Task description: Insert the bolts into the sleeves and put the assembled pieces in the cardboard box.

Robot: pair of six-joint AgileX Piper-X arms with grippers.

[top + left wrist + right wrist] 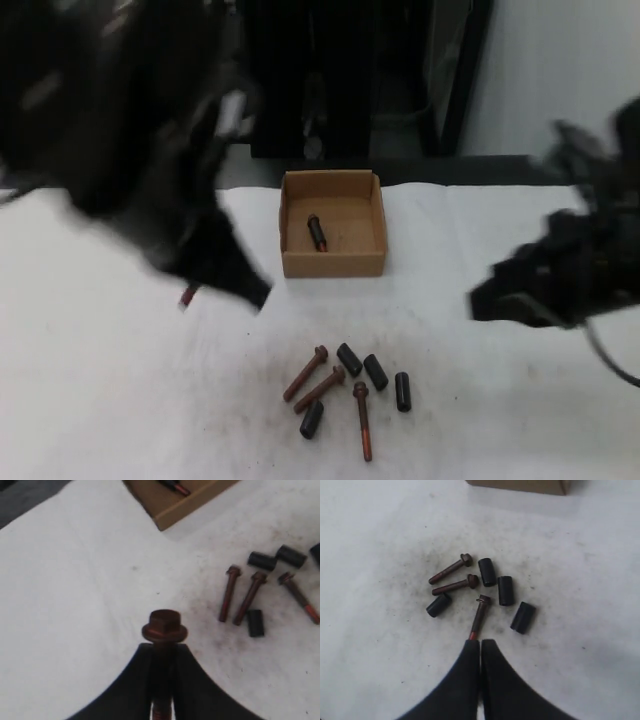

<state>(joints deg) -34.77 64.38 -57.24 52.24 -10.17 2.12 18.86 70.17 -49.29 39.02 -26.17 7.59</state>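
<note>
Left gripper is clamped on a bolt. Its fingers pinch the shank, and the coppery-brown hex head with its flange collar sticks out just past the fingertips. In the high view that arm hangs over the left side of the bench, well apart from the pile, with the bolt's red-tinted threaded end poking out below. Right gripper is pressed closed, fingers together with nothing between them, above the bench on the right and apart from the parts.

Down on the white bench cover is the pile, on a dark-smudged patch. Three loose bolts share that rusty copper colour, with long slim shanks and flanged heads. Two lie side by side, nearly parallel. The third bolt lies at an angle to them and shows a reddish tip. There are four sleeves, short matte black cylinders. Three are strung in a row just beside the bolt heads, and the fourth sleeve lies by the shank ends of the pair.

The cardboard box sits beyond the pile, open-topped. Inside lies one assembled piece, a black sleeve with a reddish bolt end peeking out of it.
</note>
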